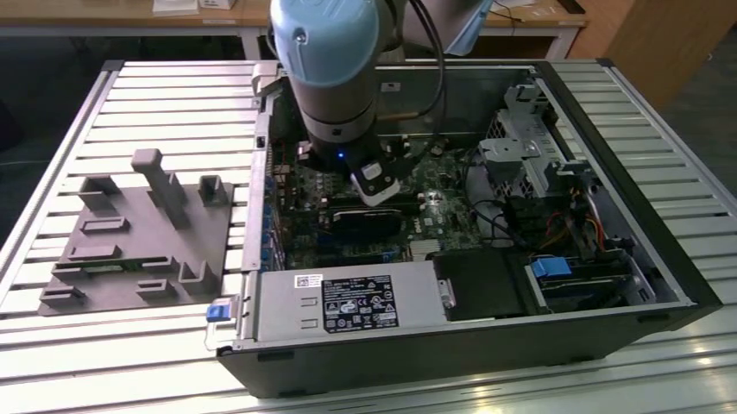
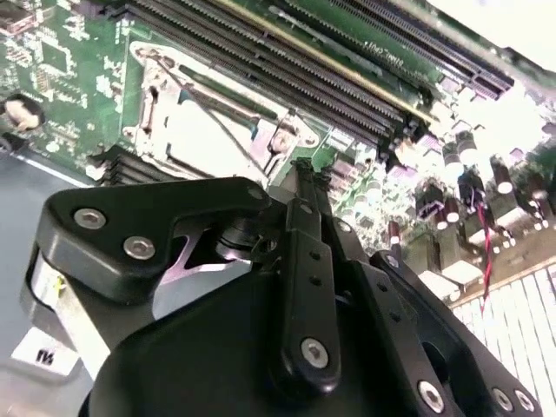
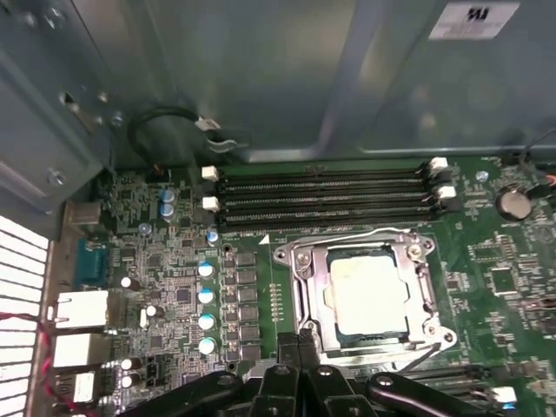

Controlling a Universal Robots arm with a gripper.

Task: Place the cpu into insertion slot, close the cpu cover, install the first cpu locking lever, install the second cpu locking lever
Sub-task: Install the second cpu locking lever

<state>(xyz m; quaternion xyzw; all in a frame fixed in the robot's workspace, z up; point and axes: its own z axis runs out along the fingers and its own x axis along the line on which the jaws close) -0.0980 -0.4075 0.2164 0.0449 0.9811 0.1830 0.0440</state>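
Silvery cover [image 3: 365, 291] lay shut over the cpu [image 3: 369, 294] in the slot [image 3: 306, 261]. The gripper [image 3: 300, 346], fingers pressed together and empty, hovered just beside the socket's edge.

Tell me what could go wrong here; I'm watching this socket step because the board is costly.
The tool hangs close over the edge of the insertion slot, where the cpu already lies under the cpu cover; a skewed push might scrape the frame or bend a thin locking lever. Memory slots and small capacitors crowd the socket, so a sideways slip could strike them.
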